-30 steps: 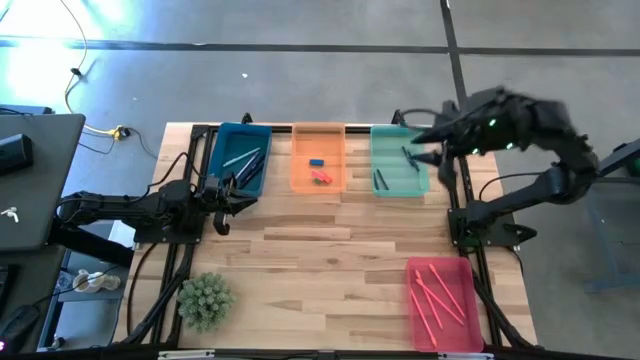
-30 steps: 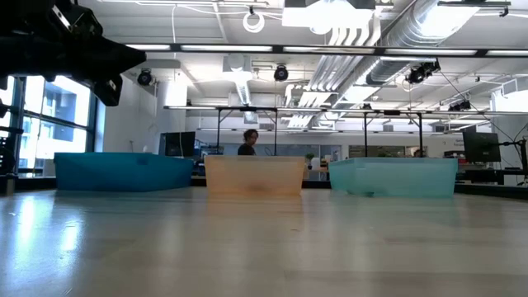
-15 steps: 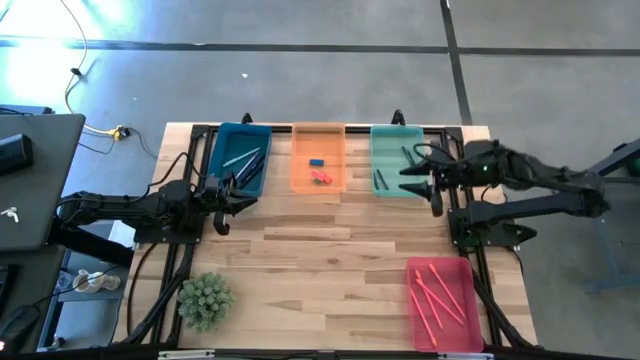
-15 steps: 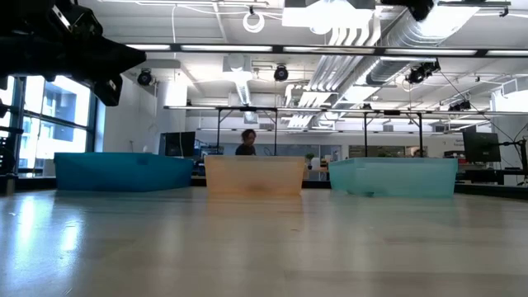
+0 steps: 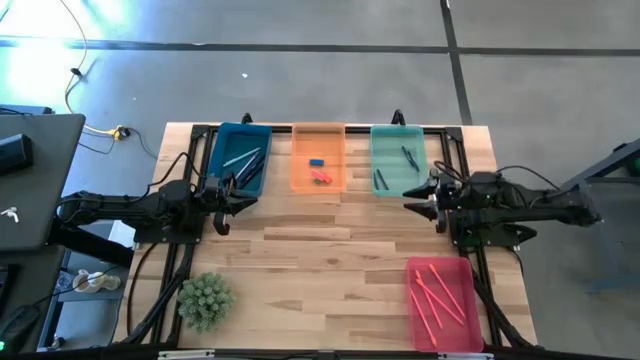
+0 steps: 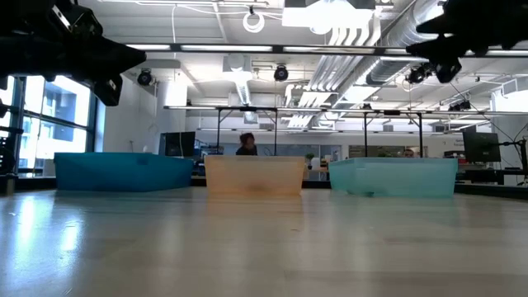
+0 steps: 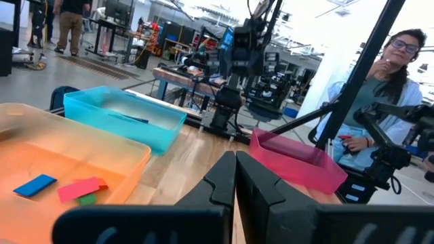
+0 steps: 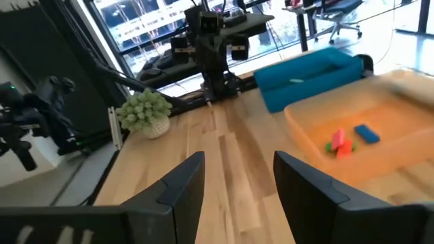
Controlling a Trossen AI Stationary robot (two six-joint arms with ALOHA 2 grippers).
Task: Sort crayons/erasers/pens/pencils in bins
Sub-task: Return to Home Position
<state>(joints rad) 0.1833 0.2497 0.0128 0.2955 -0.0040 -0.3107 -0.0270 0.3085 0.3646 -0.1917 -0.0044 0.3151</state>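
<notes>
Four bins stand on the table: a blue bin (image 5: 240,158) with thin sticks, an orange bin (image 5: 318,157) with blue, red and green erasers (image 5: 319,170), a teal-green bin (image 5: 398,160) with dark pens, and a pink-red bin (image 5: 440,302) with pink sticks at the near right. My left gripper (image 5: 225,205) is shut and empty at the table's left, near the blue bin. My right gripper (image 5: 422,199) is open and empty, just near of the teal-green bin. The erasers also show in the right wrist view (image 8: 349,140) and the left wrist view (image 7: 61,189).
A small green potted plant (image 5: 205,300) stands at the near left corner. Black frame rails run along both table sides. People show in the room beyond the table. Bare wood (image 5: 320,260) lies in the table's middle.
My right gripper has come down from high above the teal-green bin and drawn toward the table's near edge, ending still well above the table, just in front of that bin. My left arm has kept still.
</notes>
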